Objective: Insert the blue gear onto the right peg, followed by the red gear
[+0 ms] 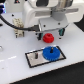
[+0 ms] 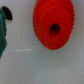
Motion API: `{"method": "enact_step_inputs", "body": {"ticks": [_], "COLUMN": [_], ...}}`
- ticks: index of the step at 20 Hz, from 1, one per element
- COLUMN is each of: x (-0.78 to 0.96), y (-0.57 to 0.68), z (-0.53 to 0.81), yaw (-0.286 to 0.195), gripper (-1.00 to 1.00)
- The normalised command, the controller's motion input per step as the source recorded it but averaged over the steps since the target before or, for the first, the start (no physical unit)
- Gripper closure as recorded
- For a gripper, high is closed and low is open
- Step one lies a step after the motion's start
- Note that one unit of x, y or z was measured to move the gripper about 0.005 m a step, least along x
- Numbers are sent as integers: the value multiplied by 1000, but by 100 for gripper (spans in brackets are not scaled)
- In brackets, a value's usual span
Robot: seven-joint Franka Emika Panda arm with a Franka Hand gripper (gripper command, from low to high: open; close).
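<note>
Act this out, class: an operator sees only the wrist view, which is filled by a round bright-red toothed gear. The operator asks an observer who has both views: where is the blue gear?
Observer: The flat round bright-blue toothed gear lies on the grey black-rimmed rectangular plate, towards the end on the exterior view's right.
Operator: Is my red gear on that plate too?
Observer: No. The red gear sits on the white table, just beyond the plate in the exterior view.
Operator: And where is my gripper?
Observer: The gripper hangs over the red gear, open, with one finger on each side of it.
</note>
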Motion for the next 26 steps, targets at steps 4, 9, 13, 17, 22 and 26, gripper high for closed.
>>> {"method": "enact_step_inputs", "body": {"ticks": [4,9,13,17,22,26], "x": [-240,-149,-69,-3,22,143], "y": [22,5,11,3,8,6], "z": [-287,-151,-43,15,126,544], "yaw": [0,0,0,0,0,0], "gripper": [-100,100,100,100,100,100]}}
